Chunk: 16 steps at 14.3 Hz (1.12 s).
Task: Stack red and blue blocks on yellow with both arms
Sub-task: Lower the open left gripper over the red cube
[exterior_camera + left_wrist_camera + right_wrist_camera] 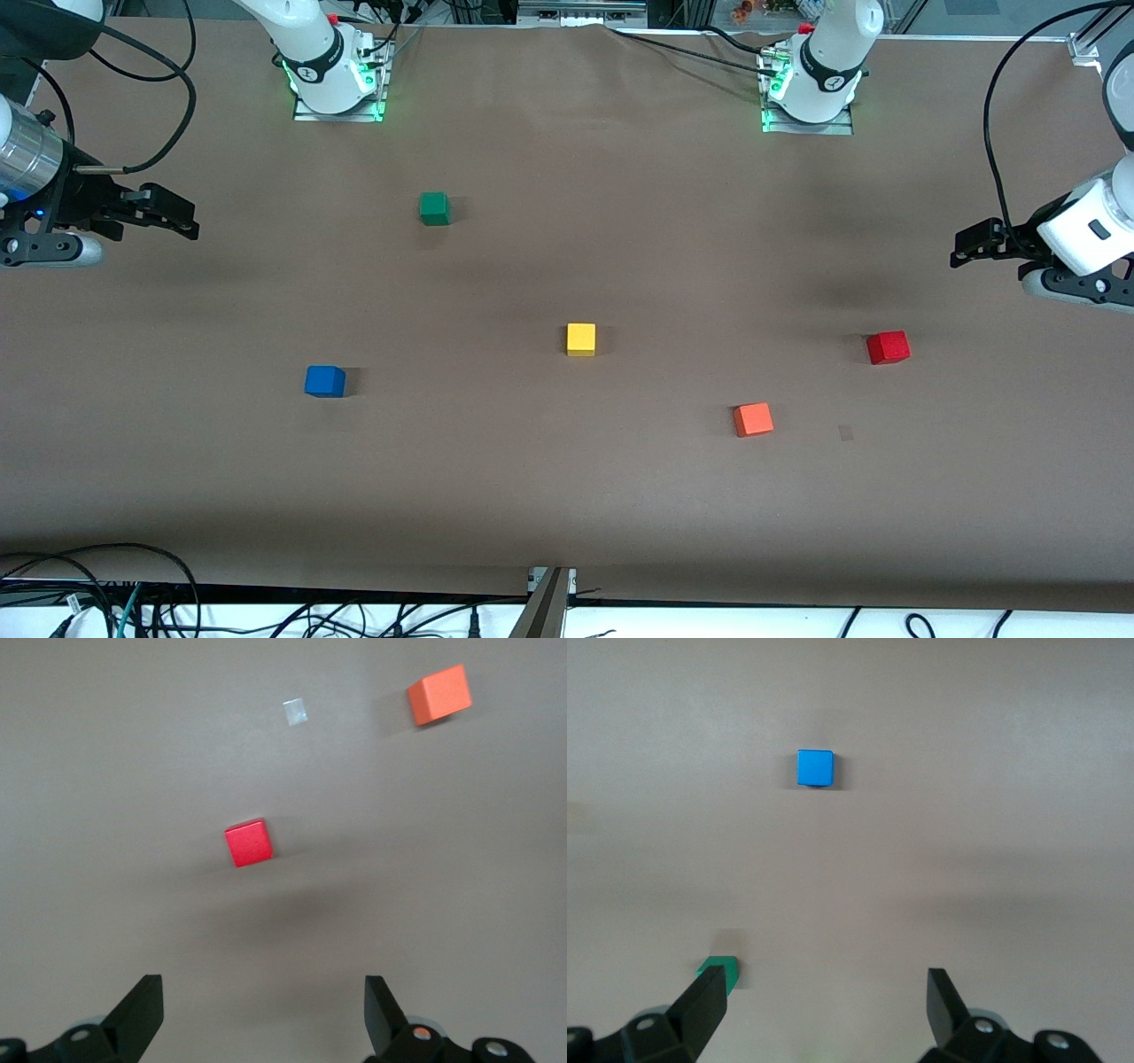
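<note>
The yellow cube (581,338) sits alone near the middle of the brown counter (567,496), with nothing on top of it. The blue cube (324,381) lies toward the right arm's end of the counter, a little nearer the front camera than the yellow one and well apart from it. The red cube (888,347) lies toward the left arm's end, about level with the yellow cube and also well apart from it.

The right gripper (182,220) hangs in the air over the right arm's end of the counter, its jaws spread wide and holding nothing. In the right wrist view the blue cube (815,767) lies ahead of the parted fingers (709,1005), clear of them.

The left gripper (970,246) hangs over the left arm's end of the counter, jaws likewise wide apart and empty. In the left wrist view the red cube (247,842) lies ahead of the gap between the fingers (383,1014), not touching them.

An orange-red cube (753,419) rests between the yellow and red cubes, nearer the front camera than both. A green cube (434,208) sits closer to the robots' bases, between the yellow cube and the right arm's base. A small pale patch (295,711) marks the counter near the orange-red cube.
</note>
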Motion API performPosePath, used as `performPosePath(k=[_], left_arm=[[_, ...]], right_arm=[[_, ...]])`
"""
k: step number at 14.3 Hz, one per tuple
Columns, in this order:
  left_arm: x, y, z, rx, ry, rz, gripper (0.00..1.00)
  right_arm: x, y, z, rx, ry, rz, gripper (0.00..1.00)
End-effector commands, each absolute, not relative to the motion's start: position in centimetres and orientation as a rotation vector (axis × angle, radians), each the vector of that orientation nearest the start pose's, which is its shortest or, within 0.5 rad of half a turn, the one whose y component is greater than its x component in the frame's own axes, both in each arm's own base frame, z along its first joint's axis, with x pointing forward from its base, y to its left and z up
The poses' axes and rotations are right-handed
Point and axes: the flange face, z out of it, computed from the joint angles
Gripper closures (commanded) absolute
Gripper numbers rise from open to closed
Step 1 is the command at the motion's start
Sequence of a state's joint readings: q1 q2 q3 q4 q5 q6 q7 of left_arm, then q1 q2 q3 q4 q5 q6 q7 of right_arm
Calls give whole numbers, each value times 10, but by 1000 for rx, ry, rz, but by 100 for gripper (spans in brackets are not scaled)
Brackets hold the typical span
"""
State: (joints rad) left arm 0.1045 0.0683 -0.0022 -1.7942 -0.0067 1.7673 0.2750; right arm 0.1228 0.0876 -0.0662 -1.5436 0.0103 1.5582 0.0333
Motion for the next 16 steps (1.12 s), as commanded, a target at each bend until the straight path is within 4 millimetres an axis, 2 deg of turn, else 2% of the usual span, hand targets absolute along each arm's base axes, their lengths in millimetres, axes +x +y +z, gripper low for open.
performPosePath(k=[1, 4, 7, 12, 16], left_arm=[[570, 68, 487, -3125, 301, 135, 0], [583, 71, 446, -3120, 301, 79, 0], [585, 74, 408, -3107, 309, -10, 0], [593, 95, 348, -3104, 314, -33, 0], [576, 92, 302, -3092, 268, -181, 0]], right_arm=[[571, 35, 590, -3118, -18, 114, 0], [571, 38, 590, -3118, -25, 109, 0], [571, 38, 591, -3118, -25, 107, 0], [571, 38, 590, -3118, -25, 112, 0], [571, 37, 591, -3118, -23, 109, 0]])
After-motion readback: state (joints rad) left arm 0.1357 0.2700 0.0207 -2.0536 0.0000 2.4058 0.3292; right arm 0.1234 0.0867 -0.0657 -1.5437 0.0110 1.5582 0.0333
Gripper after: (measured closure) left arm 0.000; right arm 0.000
